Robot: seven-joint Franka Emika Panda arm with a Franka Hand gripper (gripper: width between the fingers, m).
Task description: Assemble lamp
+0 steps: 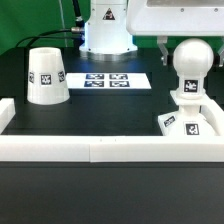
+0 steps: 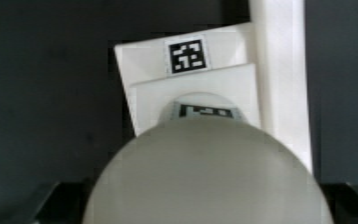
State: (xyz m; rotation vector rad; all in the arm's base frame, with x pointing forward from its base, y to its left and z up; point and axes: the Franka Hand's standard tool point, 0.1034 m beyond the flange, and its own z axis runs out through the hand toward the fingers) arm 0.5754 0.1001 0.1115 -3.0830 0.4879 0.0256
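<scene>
- While the bulb (image 1: 190, 66) stands upright with its tagged neck down on the base (image 1: 192, 124), we see the claw (image 1: 190, 50) hanging round the ball from above.
- One finger (image 1: 163, 50) shows just beside the ball on the exterior view's left; we cannot make out the other finger clearly.
- We have the claw clenched on the bulb, with the ball holding the pads apart.
- In the wrist view the ball is large and blurred, and beyond it we see the neck's tag and then the base with its own tag.
- We find the base lying flat on the black table (image 1: 110, 115), toward the exterior view's right and close to the front wall (image 1: 100, 150).
- In the wrist view one edge of the base seems to lie right against a long white wall.
- We see the shade (image 1: 45, 75) on the exterior view's left, standing on its wide end with a tag facing the camera, well apart from the bulb and base.
- Between the shade and the bulb, farther back, the marker board (image 1: 108, 80) lies flat near the white foot of the arm (image 1: 105, 35).
</scene>
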